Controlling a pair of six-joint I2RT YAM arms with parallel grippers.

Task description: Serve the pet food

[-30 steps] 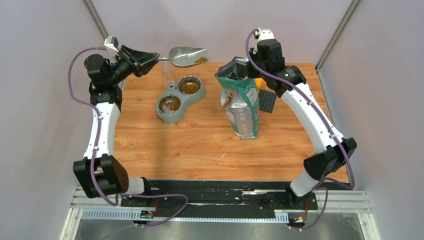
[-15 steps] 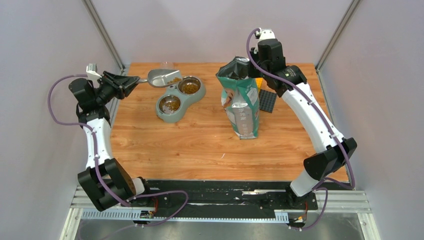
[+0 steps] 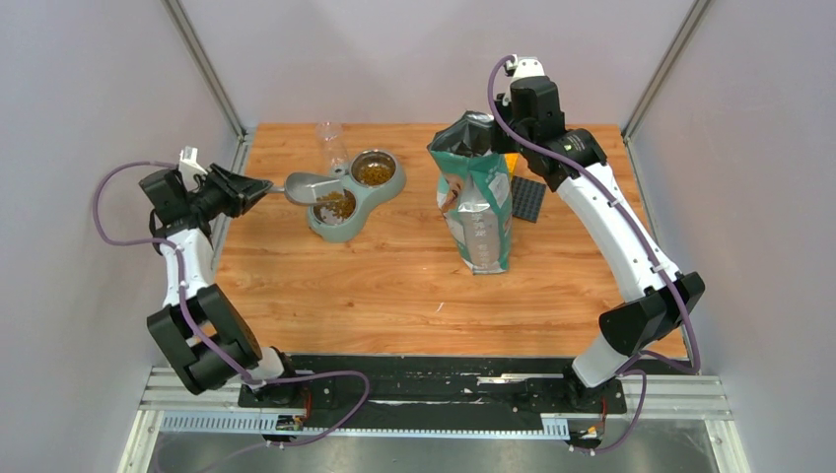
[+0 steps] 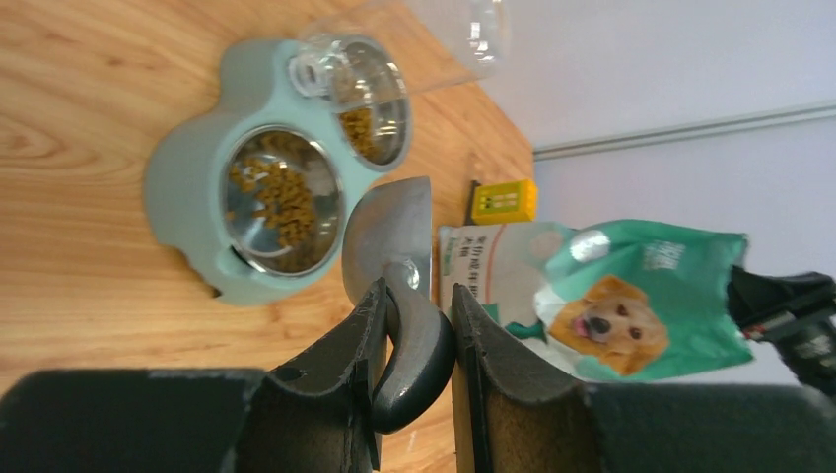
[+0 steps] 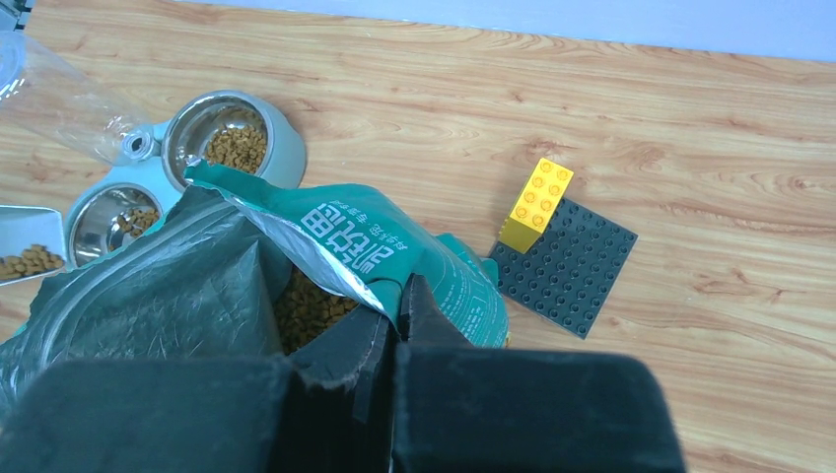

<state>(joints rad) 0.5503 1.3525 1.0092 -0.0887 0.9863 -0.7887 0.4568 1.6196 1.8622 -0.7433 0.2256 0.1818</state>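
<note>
Change: your left tool [image 3: 258,189] has brought the scoop [image 3: 312,185] down from high up by the far edge; it now hangs over the near bowl [image 3: 335,204] of the feeder [image 3: 340,234], close to the worktop's [image 3: 394,286] far left corner; the right arm and the bag [image 3: 478,207] have not moved
Meaning: the lift is done, I think; what is left is to tip the scoop so the food drops in
Left tool: partly open, with both fingers pinched on the scoop's handle
Right tool [image 5: 399,296]: shut tight on the bag's torn top edge; it holds the bag standing up around the middle of the worktop
Pet food [image 5: 30,262]: a small heap sits in the scoop; some lies in both bowls; more is inside the open bag
Left wrist view: you see only the back of the scoop, so no food in it; you do see the grip on the handle well
Right wrist view: you see the food in the scoop and down in the bag; the top view shows neither clearly
</note>
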